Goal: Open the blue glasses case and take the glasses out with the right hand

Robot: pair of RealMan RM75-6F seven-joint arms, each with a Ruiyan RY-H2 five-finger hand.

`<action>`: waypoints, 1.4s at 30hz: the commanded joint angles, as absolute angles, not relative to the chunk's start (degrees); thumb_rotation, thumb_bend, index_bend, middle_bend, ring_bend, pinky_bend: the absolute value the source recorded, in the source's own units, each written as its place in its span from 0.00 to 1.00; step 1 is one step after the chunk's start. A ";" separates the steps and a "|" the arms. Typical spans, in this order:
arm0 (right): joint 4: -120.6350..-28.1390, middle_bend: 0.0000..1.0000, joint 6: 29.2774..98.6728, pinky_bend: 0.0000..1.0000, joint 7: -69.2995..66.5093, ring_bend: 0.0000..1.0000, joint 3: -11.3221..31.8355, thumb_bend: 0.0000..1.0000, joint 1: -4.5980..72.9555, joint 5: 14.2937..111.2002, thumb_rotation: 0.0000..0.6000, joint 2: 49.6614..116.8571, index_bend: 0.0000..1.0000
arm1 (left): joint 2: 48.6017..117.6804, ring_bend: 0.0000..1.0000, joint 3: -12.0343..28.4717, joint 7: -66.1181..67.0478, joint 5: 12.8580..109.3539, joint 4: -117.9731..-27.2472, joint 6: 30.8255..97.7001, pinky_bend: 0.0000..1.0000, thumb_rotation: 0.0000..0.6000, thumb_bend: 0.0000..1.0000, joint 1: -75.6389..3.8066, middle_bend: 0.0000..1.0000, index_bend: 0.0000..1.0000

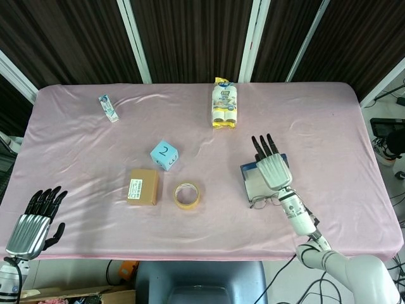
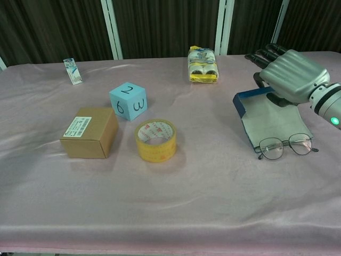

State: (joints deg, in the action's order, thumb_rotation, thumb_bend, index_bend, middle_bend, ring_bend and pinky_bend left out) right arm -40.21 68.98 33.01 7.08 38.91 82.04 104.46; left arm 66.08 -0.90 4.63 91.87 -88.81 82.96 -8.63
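Observation:
The blue glasses case (image 2: 266, 120) (image 1: 253, 180) is held open over the pink cloth at the right, grey lining up. A pair of thin-rimmed glasses (image 2: 285, 145) (image 1: 266, 202) rests across the case's near edge, free of any grip. My right hand (image 2: 290, 74) (image 1: 273, 166) grips the far part of the case between thumb and index finger. My left hand (image 1: 33, 223) hangs at the near left table edge, fingers apart and empty; the chest view does not show it.
A yellow tape roll (image 2: 155, 140), a brown cardboard box (image 2: 89, 132) and a blue numbered cube (image 2: 128, 100) sit mid-table. A yellow snack pack (image 2: 202, 64) lies at the back, a small white packet (image 2: 72, 71) at the far left.

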 commanded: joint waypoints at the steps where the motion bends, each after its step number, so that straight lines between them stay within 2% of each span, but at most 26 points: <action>1: -37.38 0.12 68.08 0.00 33.98 0.00 8.81 0.58 40.09 80.82 1.00 105.41 0.57 | 66.07 0.00 -0.94 4.68 91.92 -88.87 82.96 0.05 1.00 0.42 -8.62 0.00 0.00; 9: -24.71 0.12 59.28 0.00 33.83 0.00 12.23 0.58 43.15 76.08 1.00 109.33 0.55 | 66.08 0.00 -1.17 4.83 92.26 -88.87 83.23 0.05 1.00 0.42 -8.45 0.00 0.00; 12: -20.23 0.12 54.86 0.00 33.39 0.00 13.29 0.58 43.69 74.07 1.00 111.09 0.48 | 66.16 0.00 -1.15 5.04 92.09 -88.88 82.94 0.05 1.00 0.42 -8.55 0.00 0.00; 14: -18.49 0.12 52.49 0.00 32.72 0.00 13.89 0.57 43.90 73.02 1.00 111.81 0.38 | 66.24 0.00 -1.14 5.22 92.04 -88.88 82.78 0.05 1.00 0.42 -8.62 0.00 0.00; 15: -17.75 0.12 51.23 0.00 32.13 0.00 14.15 0.55 43.97 72.57 1.00 112.06 0.35 | 66.31 0.00 -1.13 5.37 91.96 -88.87 82.62 0.05 1.00 0.42 -8.68 0.00 0.00; 17: -17.30 0.12 50.30 0.00 30.76 0.00 14.39 0.44 43.97 72.22 1.00 112.12 0.24 | 66.40 0.00 -1.06 5.59 91.75 -88.87 82.34 0.05 1.00 0.42 -8.80 0.00 0.00; 21: -19.80 0.11 49.81 0.00 26.13 0.00 14.67 0.30 43.40 72.06 1.00 110.18 0.15 | 66.73 0.00 -1.09 6.24 91.65 -88.88 81.70 0.05 1.00 0.42 -9.10 0.00 0.00; 24: -26.04 0.11 50.88 0.00 21.95 0.00 13.47 0.26 41.82 73.51 1.00 106.20 0.14 | 67.02 0.00 -1.16 6.88 91.50 -88.92 81.12 0.05 1.00 0.42 -9.31 0.00 0.00; 27: -36.87 0.10 53.70 0.00 17.98 0.00 11.55 0.26 39.12 75.89 1.00 99.86 0.18 | 67.16 0.00 -1.21 7.37 91.93 -88.94 81.11 0.05 1.00 0.42 -9.52 0.00 0.00; 33: -64.97 0.10 59.72 0.00 16.33 0.00 6.92 0.26 33.22 80.76 1.00 82.65 0.35 | 67.27 0.00 -1.00 7.45 91.67 -89.32 81.82 0.05 1.00 0.42 -9.22 0.00 0.00; 38: -80.74 0.10 57.63 0.00 17.82 0.00 5.41 0.36 30.94 77.98 1.00 73.17 0.45 | 67.31 0.00 -1.32 7.54 92.09 -89.38 81.34 0.05 1.00 0.42 -9.47 0.00 0.00; 42: -85.67 0.10 54.11 0.00 17.76 0.00 4.19 0.39 30.67 75.14 1.00 70.86 0.47 | 67.15 0.00 -1.54 7.34 92.44 -89.38 81.46 0.05 1.00 0.42 -9.45 0.00 0.00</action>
